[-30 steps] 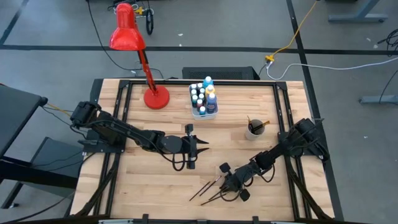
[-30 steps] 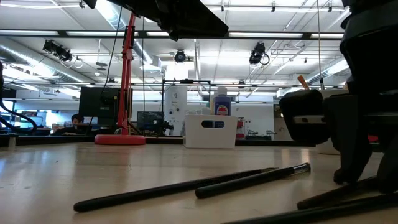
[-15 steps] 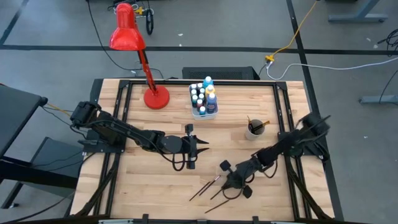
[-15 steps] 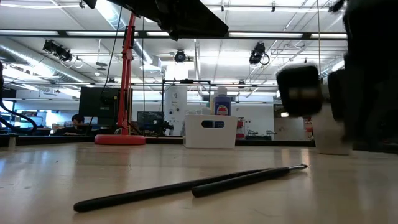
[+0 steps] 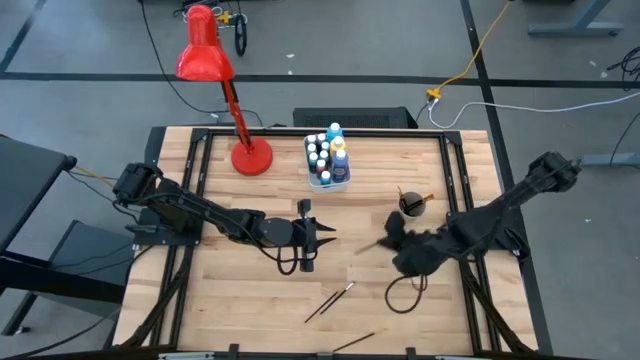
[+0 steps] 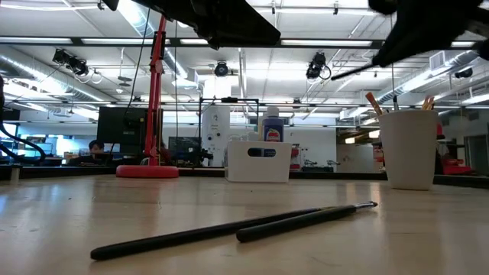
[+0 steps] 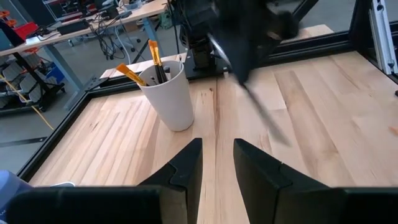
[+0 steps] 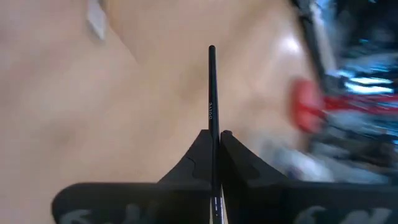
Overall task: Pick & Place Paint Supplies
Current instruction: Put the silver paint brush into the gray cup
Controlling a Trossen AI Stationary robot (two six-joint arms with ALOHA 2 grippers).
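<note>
1. Where the right wrist view looks past its own fingers [image 8: 216,140], I see them pinching a thin dark brush [image 8: 211,87], the handle running straight out between the tips.
2. From above, my right gripper [image 5: 392,243] is raised off the worktop [image 5: 270,310], just beside the white cup [image 5: 409,208]; the picture is smeared there, so I cannot make out the brush in that view.
3. The cup holds brushes with orange-brown handles; in the left wrist view they lean out of its rim [image 7: 166,93].
4. Two dark brushes [image 5: 330,299] lie side by side on the worktop toward its front edge, well apart from both arms; the low view shows them flat on the wood [image 6: 252,225].
5. Another thin brush [image 5: 355,342] lies at the very front edge.
6. My left gripper [image 5: 326,236] waits over the middle of the worktop, its fingers [image 7: 186,165] partly spread with a bare gap between them, holding nothing.
7. The white tub [image 5: 328,178] sits at the back of the worktop, packed with white-capped paint bottles [image 5: 334,150], blue and yellow among them.
8. The red lamp [image 5: 250,157] stands just beside the tub, its base on the worktop and its shade leaning out beyond the back edge.
</note>
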